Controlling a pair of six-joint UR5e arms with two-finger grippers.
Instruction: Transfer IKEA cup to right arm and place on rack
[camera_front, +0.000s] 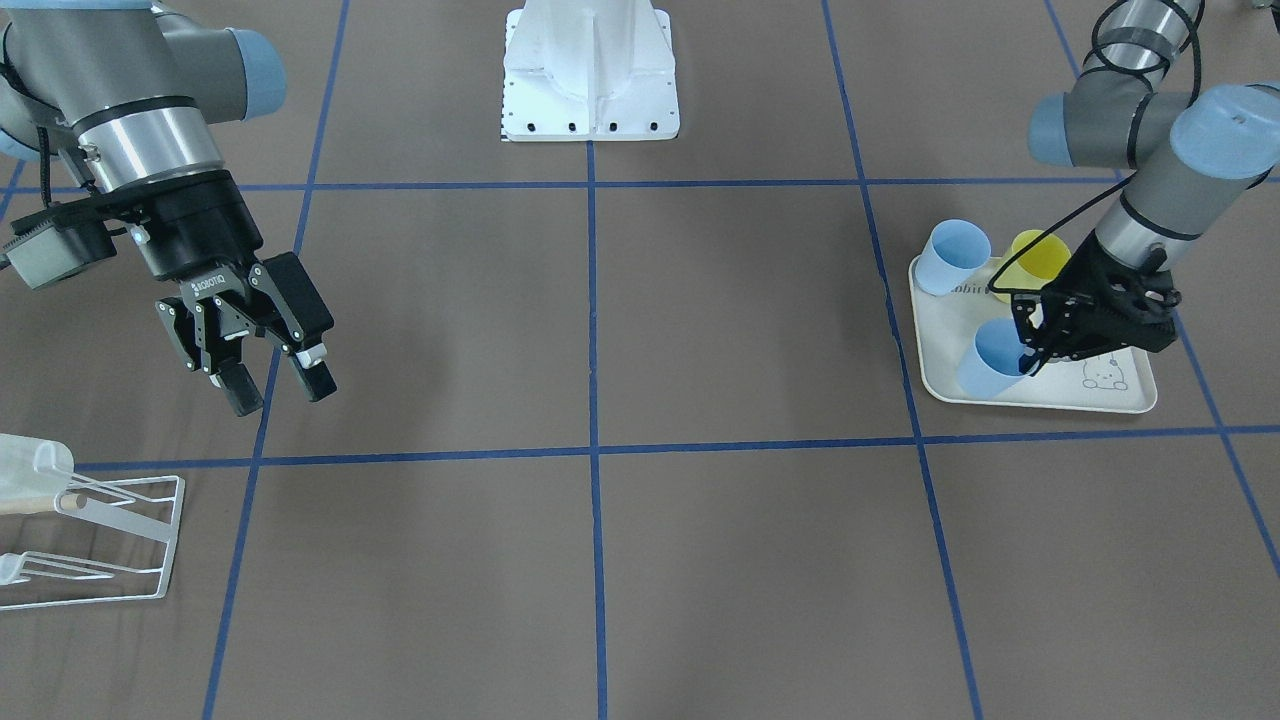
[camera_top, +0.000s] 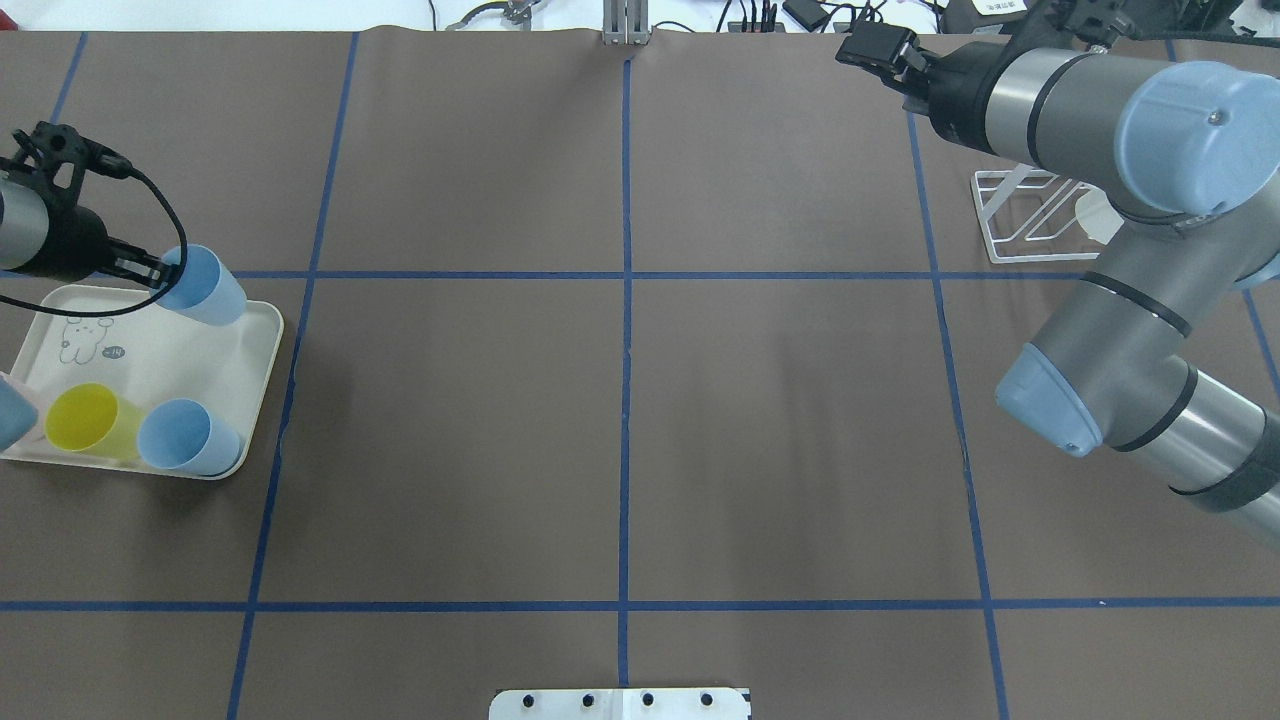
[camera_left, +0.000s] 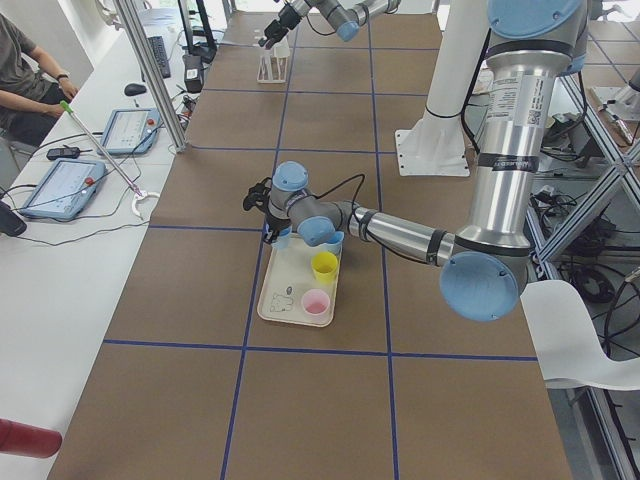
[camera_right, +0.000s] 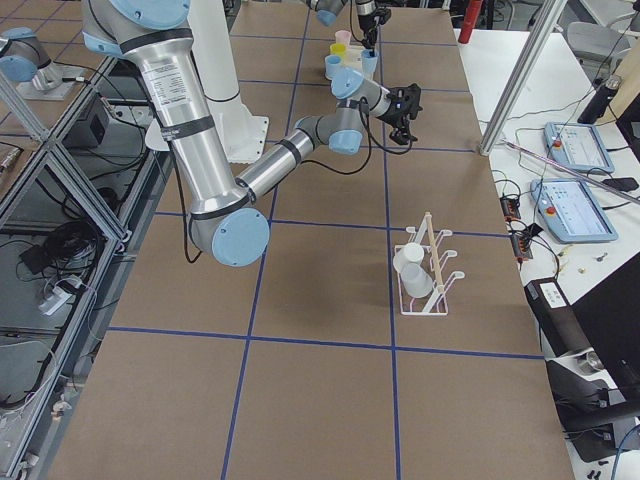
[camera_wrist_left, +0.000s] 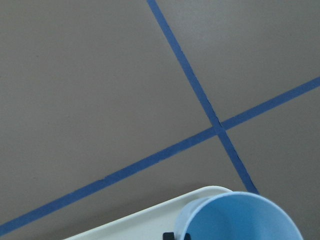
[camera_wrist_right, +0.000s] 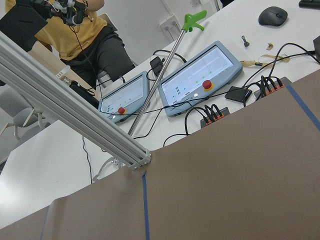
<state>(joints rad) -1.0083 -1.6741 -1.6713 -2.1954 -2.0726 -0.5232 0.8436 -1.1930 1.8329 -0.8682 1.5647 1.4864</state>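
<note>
The IKEA cup (camera_front: 985, 365), light blue, is at the near corner of the cream tray (camera_front: 1060, 398). My left gripper (camera_front: 1028, 352) is shut on its rim, one finger inside and one outside. From overhead the same cup (camera_top: 208, 288) sits at the tray's far right corner, with the left gripper (camera_top: 158, 270) beside it. The left wrist view shows the cup's rim (camera_wrist_left: 240, 220) and inside, the tray's edge and the table. I cannot tell whether the cup rests on the tray or is just off it. My right gripper (camera_front: 278, 386) hangs open and empty above the table. The white wire rack (camera_front: 110, 540) stands below it, apart.
A yellow cup (camera_front: 1040, 255) and another blue cup (camera_front: 955, 258) stand on the tray's far side. A whitish cup (camera_right: 410, 265) hangs on the rack (camera_right: 430, 272). The robot's white base (camera_front: 590, 70) is at mid-table. People and tablets are past the table edge.
</note>
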